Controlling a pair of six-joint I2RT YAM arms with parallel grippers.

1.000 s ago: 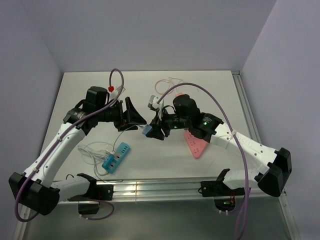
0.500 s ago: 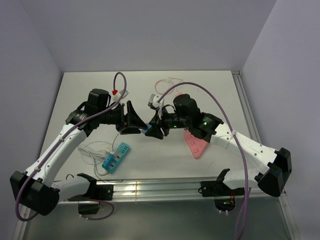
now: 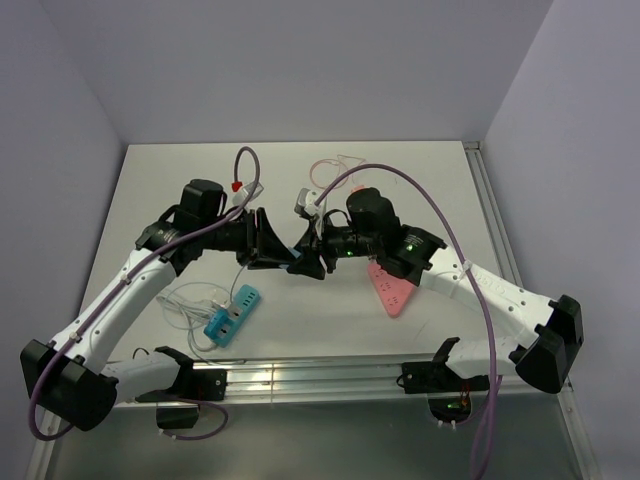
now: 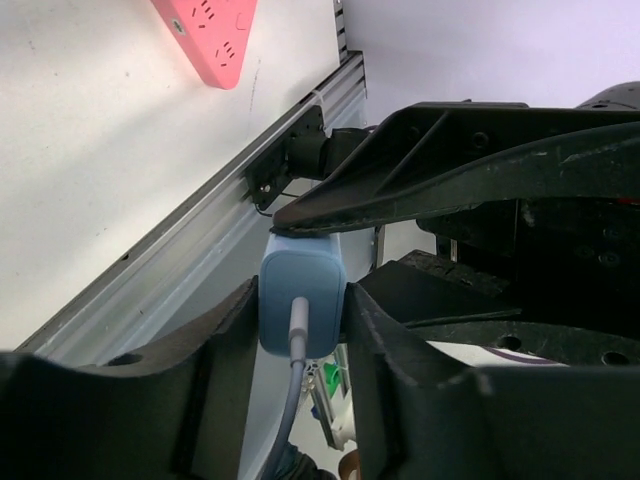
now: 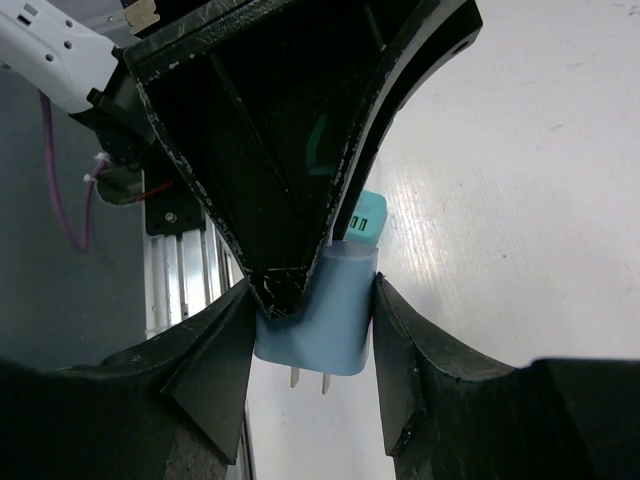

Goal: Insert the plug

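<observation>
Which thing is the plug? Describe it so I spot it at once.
Look over the middle of the table. Between the left tool and right tool sits the plug, a pale blue block with two prongs; the teal strip and pink strip lie flat.

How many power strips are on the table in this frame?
2: a pink power strip right of centre, partly under the right arm, and a teal power strip near the front edge on the left. More could be hidden beneath the arms.
</observation>
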